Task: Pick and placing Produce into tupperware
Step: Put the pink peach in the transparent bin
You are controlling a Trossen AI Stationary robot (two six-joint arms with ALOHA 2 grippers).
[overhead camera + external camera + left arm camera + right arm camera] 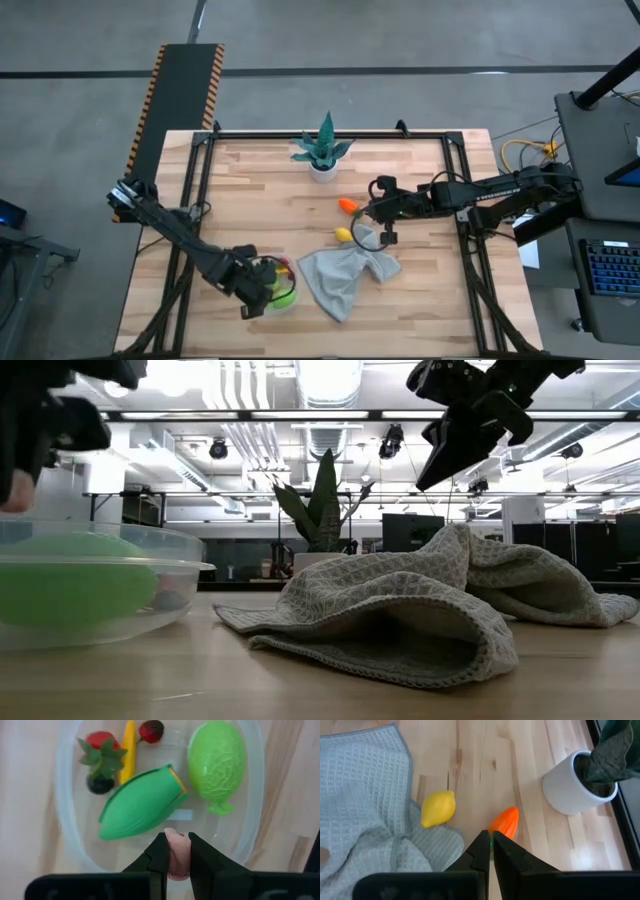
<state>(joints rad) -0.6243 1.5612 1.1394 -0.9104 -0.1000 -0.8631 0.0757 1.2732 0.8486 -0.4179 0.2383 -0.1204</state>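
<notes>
left gripper hangs directly over the clear tupperware tub, near the table's front left in the high view. my fingers are clamped on a small pale pink piece; i cannot tell what produce it is. in the tub already: a pale green melon-like piece, a green corn cob with a yellow tip, a strawberry with a leafy top, a thin yellow piece, a dark red berry and a dark berry.

judgement: this is the release step. the pink piece sits over the bare floor near the rim, so i should move slightly inward, lower, then part the fingers so it does not bounce off the corn or over the wall.

right gripper hovers above the table mid-right, fingers pressed together and empty. just past its tips lies the orange carrot-like piece, with the lemon near it at the edge of the grey cloth; the white plant pot stands apart. judgement: these two remain to collect.
</notes>
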